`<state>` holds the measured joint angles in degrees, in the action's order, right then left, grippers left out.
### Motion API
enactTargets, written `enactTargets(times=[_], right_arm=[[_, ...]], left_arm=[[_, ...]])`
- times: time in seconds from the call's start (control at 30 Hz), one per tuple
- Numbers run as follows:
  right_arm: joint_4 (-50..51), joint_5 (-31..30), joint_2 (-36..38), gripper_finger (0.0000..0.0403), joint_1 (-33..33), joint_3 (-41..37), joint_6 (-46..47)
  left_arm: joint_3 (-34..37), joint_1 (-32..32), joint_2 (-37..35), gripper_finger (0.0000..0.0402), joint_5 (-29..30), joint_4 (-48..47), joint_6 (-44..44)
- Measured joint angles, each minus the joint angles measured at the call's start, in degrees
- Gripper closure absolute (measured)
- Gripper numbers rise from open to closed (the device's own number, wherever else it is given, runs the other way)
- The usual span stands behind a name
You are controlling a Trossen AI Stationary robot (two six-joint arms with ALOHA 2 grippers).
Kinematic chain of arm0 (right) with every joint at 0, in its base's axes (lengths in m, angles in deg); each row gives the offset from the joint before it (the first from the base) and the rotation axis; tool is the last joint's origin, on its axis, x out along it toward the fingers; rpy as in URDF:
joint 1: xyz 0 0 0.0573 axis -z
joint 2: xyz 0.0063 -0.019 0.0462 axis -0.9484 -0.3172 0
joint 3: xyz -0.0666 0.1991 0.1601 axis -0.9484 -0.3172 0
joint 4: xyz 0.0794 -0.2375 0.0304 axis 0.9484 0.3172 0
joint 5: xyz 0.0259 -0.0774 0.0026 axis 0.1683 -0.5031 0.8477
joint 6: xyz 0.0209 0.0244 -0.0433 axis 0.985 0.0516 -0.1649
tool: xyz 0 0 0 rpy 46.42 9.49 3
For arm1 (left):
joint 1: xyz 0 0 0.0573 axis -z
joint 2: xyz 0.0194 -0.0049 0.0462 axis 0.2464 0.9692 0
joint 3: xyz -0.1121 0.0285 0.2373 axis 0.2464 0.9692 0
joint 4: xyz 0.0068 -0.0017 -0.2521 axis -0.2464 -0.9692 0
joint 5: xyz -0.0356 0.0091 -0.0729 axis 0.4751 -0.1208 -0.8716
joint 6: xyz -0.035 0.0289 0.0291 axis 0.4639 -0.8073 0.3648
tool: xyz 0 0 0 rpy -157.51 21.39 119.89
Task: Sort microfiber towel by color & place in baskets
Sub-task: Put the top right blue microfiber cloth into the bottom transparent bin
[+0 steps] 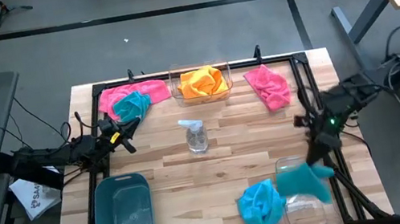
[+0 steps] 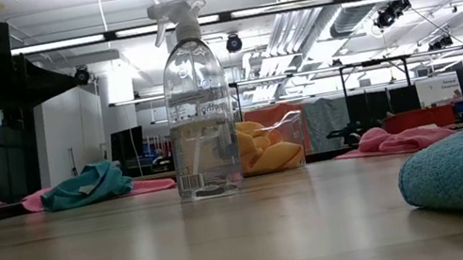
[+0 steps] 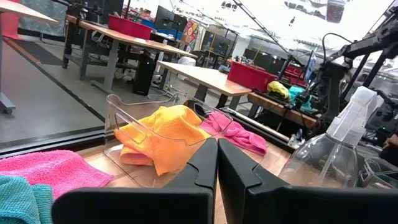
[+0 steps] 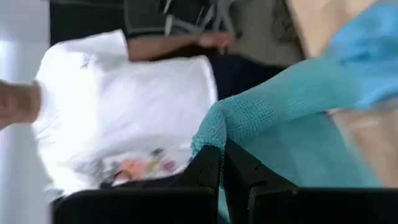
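Note:
My right gripper (image 1: 319, 159) is at the table's near right and is shut on a teal towel (image 1: 306, 180) that hangs over a clear basket (image 1: 307, 206). A blue towel (image 1: 259, 204) lies crumpled on the table beside that basket. My left gripper (image 1: 127, 134) is shut and touches nothing; it waits at the far left, near a teal towel (image 1: 132, 105) that lies on a pink towel (image 1: 125, 93). The far clear basket (image 1: 201, 84) holds an orange towel (image 3: 163, 134). Another pink towel (image 1: 269, 86) lies crumpled at the far right. The teal basket (image 1: 123, 214) sits near left. My right gripper pinches a bunched fold of the teal towel (image 4: 219, 132) between its two fingers (image 4: 208, 167). The towel is lifted off the table and drapes away from the fingers, hanging above the clear basket.
A clear spray bottle (image 1: 196, 135) stands upright at the table's middle, between the arms. A dark frame rail (image 1: 193, 71) runs along the table's edges. In the right wrist view a person in a white shirt (image 4: 124, 106) shows beyond the table.

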<state>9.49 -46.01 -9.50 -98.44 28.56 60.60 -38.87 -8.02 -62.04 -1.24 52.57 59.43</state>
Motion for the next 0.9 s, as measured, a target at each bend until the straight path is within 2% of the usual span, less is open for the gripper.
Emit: enactTargets(times=[0.2, 0.33, 0.43, 0.6, 0.7, 0.8, 0.9], right_arm=[[-0.9, -16.8, -0.5, 0.0403, -12.5, -3.2, 7.3], [0.4, -21.6, -3.2, 0.0403, -15.9, -6.1, 8.7], [0.2, -19.4, -6.2, 0.0403, -17.1, -8.4, 9.5], [1.8, -7.6, -11.6, 0.0403, -18.6, -11.1, 11.0], [5.4, -2.7, -14.4, 0.0403, -19.5, -11.3, 11.1], [6.9, -0.5, -15.9, 0.0403, -19.8, -11.3, 10.7], [6.8, -2.7, -16.8, 0.0403, -19.7, -11.3, 9.0]], left_arm=[[0.0, 0.0, 0.0, 0.0401, 0.0, 0.0, 0.0], [0.0, 0.0, 0.0, 0.0401, 0.0, 0.0, 0.0], [0.0, 0.0, 0.0, 0.0401, 0.0, 0.0, 0.0], [0.0, 0.0, 0.0, 0.0401, 0.0, 0.0, 0.0], [0.0, 0.0, 0.0, 0.0401, 0.0, 0.0, 0.0], [0.0, 0.0, 0.0, 0.0401, 0.0, 0.0, 0.0], [0.0, 0.0, 0.0, 0.0401, 0.0, 0.0, 0.0]])
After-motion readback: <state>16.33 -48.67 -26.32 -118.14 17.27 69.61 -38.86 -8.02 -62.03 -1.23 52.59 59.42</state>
